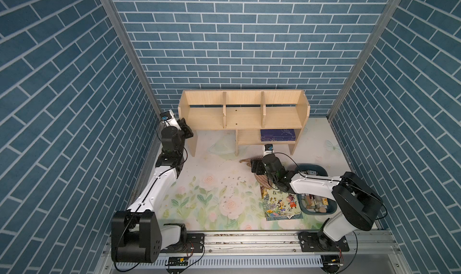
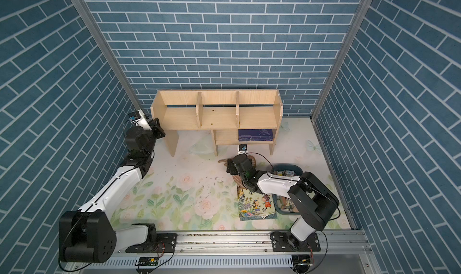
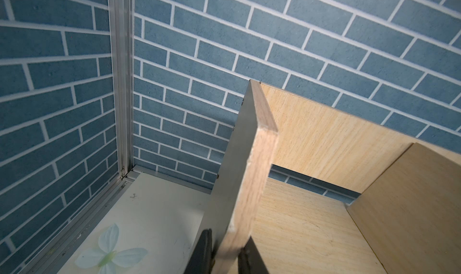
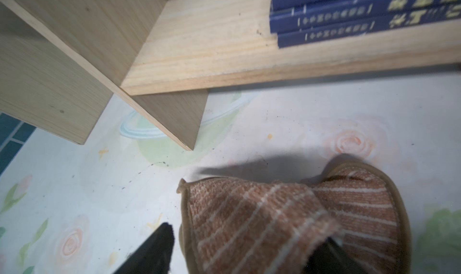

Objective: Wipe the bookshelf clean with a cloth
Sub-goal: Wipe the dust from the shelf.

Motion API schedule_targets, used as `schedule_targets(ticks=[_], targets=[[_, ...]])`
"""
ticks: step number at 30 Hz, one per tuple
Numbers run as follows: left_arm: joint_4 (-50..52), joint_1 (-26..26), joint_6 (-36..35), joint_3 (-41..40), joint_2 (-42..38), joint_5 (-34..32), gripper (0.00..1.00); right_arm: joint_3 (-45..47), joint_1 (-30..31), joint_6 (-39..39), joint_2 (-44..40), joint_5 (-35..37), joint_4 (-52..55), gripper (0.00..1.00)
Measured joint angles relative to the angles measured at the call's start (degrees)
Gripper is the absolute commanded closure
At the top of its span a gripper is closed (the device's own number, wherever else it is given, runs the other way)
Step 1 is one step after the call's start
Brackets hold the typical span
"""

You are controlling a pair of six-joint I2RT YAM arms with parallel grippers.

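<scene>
Though crumpled, cloth (image 4: 287, 217) lengthwise toward bookshelf (image 1: 244, 116).

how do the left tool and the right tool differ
The left tool is clamped on the end panel of the bookshelf; the right tool stands open over the cloth. The left tool is up beside the upper tier; the right tool is low, in front of the lower shelf. Both have black fingers.

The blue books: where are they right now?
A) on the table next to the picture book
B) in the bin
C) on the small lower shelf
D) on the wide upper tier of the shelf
C: in both top views the blue books lie flat on the lower shelf of the bookshelf.
</scene>
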State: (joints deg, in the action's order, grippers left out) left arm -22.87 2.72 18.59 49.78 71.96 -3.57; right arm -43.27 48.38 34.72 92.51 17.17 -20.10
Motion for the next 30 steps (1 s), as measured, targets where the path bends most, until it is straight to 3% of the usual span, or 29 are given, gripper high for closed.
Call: schedule_targets(ticks=[2,5,6,10,11,26,30], targets=[[0.0,0.0,0.0,0.0,0.0,-0.02,1.0,0.0,0.17,0.5,2.01,-0.02,0.0,0.09],[0.0,0.0,0.0,0.0,0.0,0.0,1.0,0.9,0.87,1.38,4.68,-0.04,0.2,0.22],[0.0,0.0,0.0,0.0,0.0,-0.02,1.0,1.16,1.01,1.4,5.07,-0.02,0.52,0.32],[0.0,0.0,0.0,0.0,0.0,0.0,1.0,0.74,1.14,1.49,5.38,0.11,1.86,0.9],[0.0,0.0,0.0,0.0,0.0,-0.02,1.0,0.07,1.14,1.46,5.4,0.15,2.62,1.0],[0.0,0.0,0.0,0.0,0.0,0.07,1.0,-30.23,1.18,-8.17,3.67,-1.7,6.03,1.0],[0.0,-0.02,-0.02,0.0,0.0,0.15,1.0,-37.11,2.82,-9.09,7.56,-3.63,5.35,1.0]])
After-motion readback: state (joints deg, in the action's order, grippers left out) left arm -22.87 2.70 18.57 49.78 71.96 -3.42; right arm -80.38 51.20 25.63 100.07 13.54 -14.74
